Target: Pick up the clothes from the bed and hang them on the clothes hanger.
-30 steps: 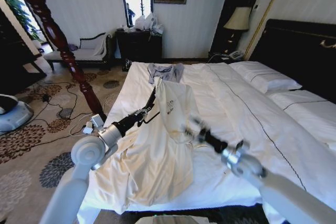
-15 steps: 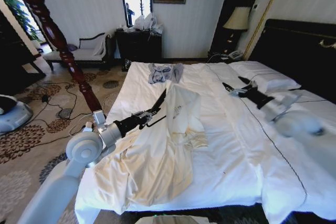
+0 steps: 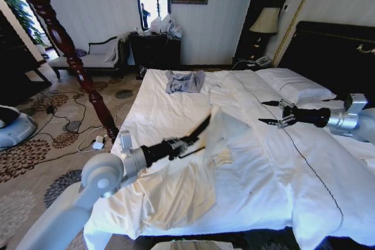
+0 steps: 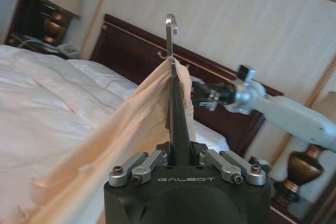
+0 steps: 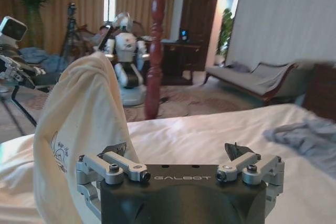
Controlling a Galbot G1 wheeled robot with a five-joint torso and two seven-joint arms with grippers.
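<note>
Holding one black wide-shouldered clothes hanger with a curved silver hook [image 4: 171,51], the left gripper [image 3: 186,143] sits at centre frame in the head view, its arm running in from the lower left. In the left wrist view the fingers are clamped on the hanger's black body, and the silver hook points up toward the top of the frame. One cream long-sleeved garment of thin soft fabric [image 3: 176,185] is draped over the hanger's far end, tenting up at centre frame; the rest trails down to the lower left, lying across the large white-sheeted bed [image 3: 293,174] and spilling over its near left edge.

One right gripper [image 3: 271,113] hovers over the bed at centre right, arm entering from the right edge. Its two fingers are spread apart with nothing between them, clear of the cream garment. The right wrist view confirms the spread, empty fingers, with the raised cream fabric in the left half of that frame.

One smaller blue-grey garment [image 3: 184,81] lies crumpled on the bed at upper centre. Two white pillows [image 3: 296,89] rest at the right against the dark headboard [image 3: 334,51]. One reddish-brown turned wooden pole [image 3: 61,42] stands at upper left, beside the bed on the patterned carpet.
</note>
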